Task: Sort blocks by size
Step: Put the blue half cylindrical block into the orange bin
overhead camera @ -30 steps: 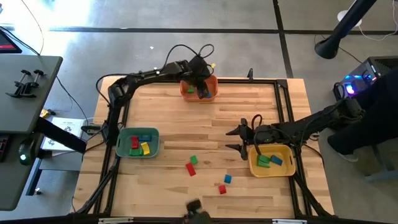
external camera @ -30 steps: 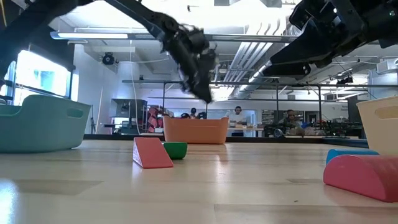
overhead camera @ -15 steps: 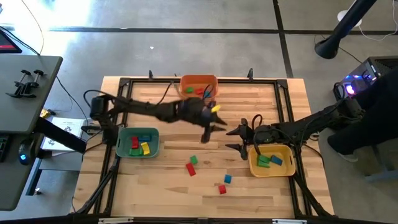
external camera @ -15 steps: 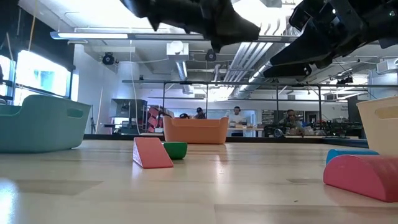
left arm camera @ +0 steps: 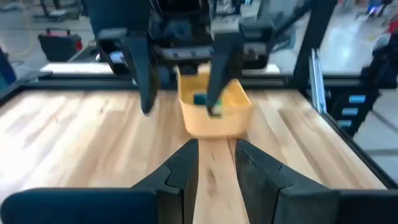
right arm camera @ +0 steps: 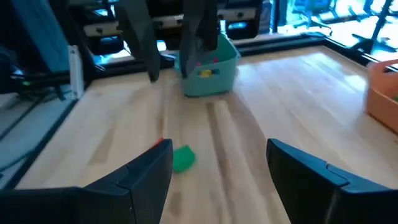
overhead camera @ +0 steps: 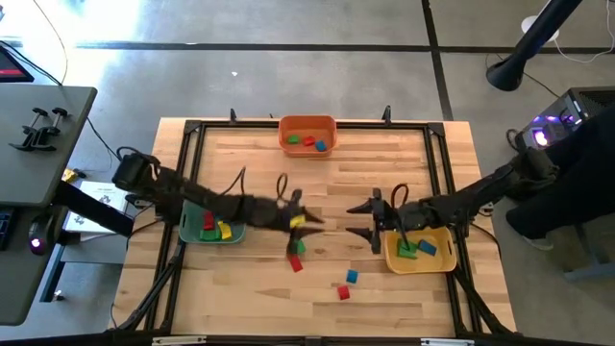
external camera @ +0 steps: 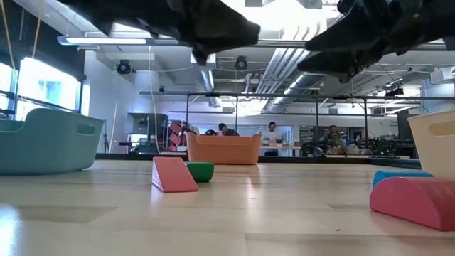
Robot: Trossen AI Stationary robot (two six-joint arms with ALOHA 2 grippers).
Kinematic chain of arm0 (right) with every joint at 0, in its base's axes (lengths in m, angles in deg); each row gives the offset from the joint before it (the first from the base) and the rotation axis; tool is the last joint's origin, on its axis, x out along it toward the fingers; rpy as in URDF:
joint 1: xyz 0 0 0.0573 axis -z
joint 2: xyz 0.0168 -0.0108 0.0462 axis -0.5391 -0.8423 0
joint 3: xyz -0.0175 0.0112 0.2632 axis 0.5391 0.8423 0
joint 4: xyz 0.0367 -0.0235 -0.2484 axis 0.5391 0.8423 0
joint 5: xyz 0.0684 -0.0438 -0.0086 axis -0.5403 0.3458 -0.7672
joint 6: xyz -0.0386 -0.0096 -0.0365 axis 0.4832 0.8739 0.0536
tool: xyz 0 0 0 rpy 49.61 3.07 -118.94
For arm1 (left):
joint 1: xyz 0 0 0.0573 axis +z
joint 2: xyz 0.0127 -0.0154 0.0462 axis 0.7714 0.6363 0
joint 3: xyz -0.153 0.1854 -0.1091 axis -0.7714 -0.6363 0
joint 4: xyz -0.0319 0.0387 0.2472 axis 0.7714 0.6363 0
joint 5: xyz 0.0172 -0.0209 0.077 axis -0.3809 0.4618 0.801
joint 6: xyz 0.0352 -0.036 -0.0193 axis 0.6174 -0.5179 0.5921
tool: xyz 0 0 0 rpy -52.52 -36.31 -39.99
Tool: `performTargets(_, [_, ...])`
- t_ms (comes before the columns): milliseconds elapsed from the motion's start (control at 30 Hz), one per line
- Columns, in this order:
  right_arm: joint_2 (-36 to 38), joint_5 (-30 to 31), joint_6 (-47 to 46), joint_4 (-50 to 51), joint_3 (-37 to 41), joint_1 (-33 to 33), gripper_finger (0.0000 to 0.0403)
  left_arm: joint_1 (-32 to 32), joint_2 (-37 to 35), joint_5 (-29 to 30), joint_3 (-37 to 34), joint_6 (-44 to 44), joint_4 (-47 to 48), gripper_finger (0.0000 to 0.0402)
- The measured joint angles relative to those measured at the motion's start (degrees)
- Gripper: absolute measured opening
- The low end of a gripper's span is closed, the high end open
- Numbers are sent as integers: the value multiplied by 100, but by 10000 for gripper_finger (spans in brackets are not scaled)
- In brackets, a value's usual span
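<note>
Loose blocks lie on the table's near middle: a green block [overhead camera: 298,247] touching a red block [overhead camera: 295,261], then a blue block [overhead camera: 352,277] and another red block [overhead camera: 342,291]. My left gripper [overhead camera: 312,223] hovers just beyond the green block, pointing level toward the table's right. It is open by a narrow gap [left arm camera: 216,149] with nothing in it. Facing it, my right gripper [overhead camera: 357,219] stands partly open and empty [right arm camera: 219,149], above the table beside the yellow bin [overhead camera: 420,252].
The orange bin [overhead camera: 307,135] at the far edge holds green, red and blue blocks. The teal bin [overhead camera: 213,221] on the left holds red, yellow, green and blue ones. The yellow bin holds green and blue ones. A dark frame [overhead camera: 192,130] rims the table.
My left gripper has swung from over the orange bin at the far edge toward the near edge, to the table's middle. It has tipped up from pointing down to nearly level, facing my right gripper. No block has moved.
</note>
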Motion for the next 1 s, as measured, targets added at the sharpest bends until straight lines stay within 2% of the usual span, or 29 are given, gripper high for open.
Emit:
performTargets(200, [-1162, 38, -17, -1049, -191, -345, 254, -801, -1, 891, -1, -127, 363, 90])
performTargets(400, [-2465, -401, 424, -822, -1279, -527, 254, -1221, -37, 912, -369, 232, -105, 90])
performTargets(533, [-3047, -673, 788, 155, -2154, -555, 254, -1257, -51, 922, -772, 208, -604, 90])
performTargets(800, [-3394, -726, 285, 3618, -3725, -460, 254, -1270, -51, 918, -1118, -377, -734, 90])
performTargets(900, [-3392, -1053, 291, 4507, -3997, -587, 254, -1327, -51, 919, -1116, -604, -713, 90])
performTargets(1000, [-3345, -1719, 287, 5212, -4089, -738, 254, -1417, -51, 926, -1116, -626, -741, 90])
